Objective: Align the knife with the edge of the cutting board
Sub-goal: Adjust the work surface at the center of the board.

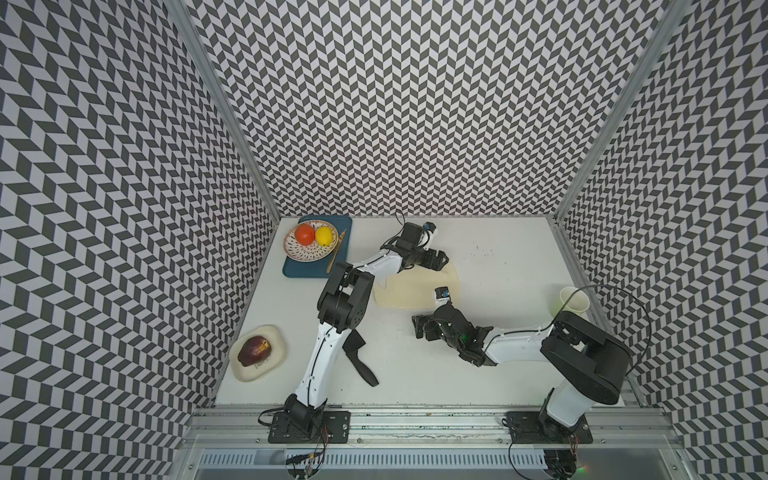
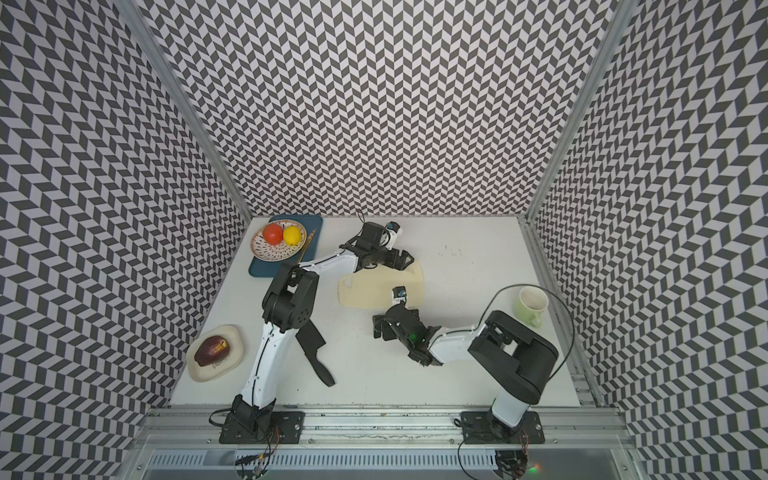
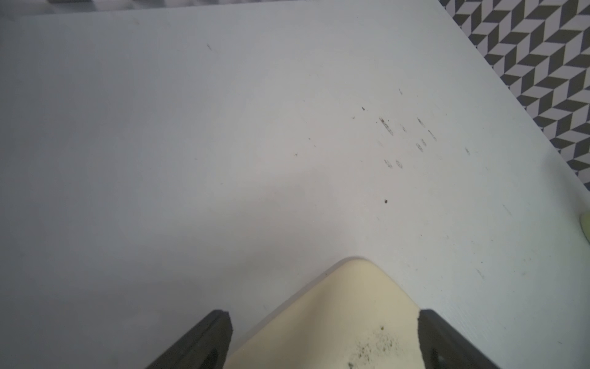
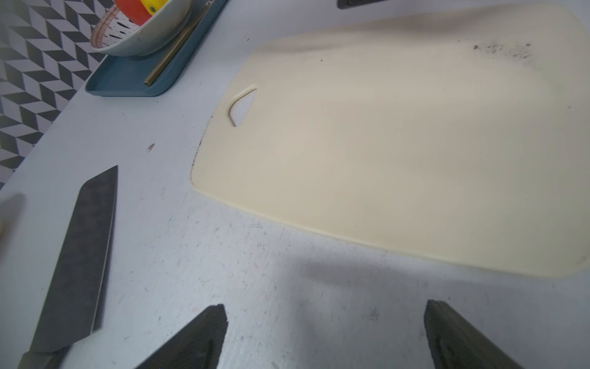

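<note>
Knife [image 1: 358, 358] lies flat on the table [image 1: 498, 353], well apart from the cutting board [image 1: 409, 291] and partly under the left arm [image 1: 320, 361]. It sits left of the right gripper [image 1: 417, 328], which is wide open, empty and likely the nearer one. The left gripper [image 3: 324, 319] is also wide, straddling the board's far corner. Knife axis is diagonal: blade far-left, handle near-right. The board's long edge runs crosswise.

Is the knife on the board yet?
No, off: the knife lies flat on the table, clear of the cutting board.
</note>
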You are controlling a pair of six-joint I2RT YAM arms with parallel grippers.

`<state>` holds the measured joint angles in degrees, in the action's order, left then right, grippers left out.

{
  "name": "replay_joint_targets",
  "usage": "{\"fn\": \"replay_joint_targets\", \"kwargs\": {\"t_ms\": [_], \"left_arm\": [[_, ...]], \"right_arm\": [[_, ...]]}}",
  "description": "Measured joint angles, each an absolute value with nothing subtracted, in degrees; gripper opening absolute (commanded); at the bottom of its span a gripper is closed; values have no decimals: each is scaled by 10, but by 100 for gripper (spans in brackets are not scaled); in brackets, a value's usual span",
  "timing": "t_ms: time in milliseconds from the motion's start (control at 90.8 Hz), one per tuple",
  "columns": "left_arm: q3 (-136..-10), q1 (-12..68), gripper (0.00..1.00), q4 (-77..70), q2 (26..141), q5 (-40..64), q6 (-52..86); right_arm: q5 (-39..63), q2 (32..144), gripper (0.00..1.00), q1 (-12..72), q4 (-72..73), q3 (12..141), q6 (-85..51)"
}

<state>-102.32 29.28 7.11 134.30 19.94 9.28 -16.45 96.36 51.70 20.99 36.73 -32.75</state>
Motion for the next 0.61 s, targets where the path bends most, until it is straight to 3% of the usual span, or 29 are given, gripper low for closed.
{"fn": "replay_joint_targets", "kwargs": {"t_ms": [374, 606], "left_arm": [[-753, 274, 98, -97, 1049, 25, 231], [-560, 321, 100, -132, 888, -121, 310]], "right_arm": [[-162, 990, 100, 452, 200, 386, -336], [-150, 989, 100, 446, 201, 387, -333]]}}
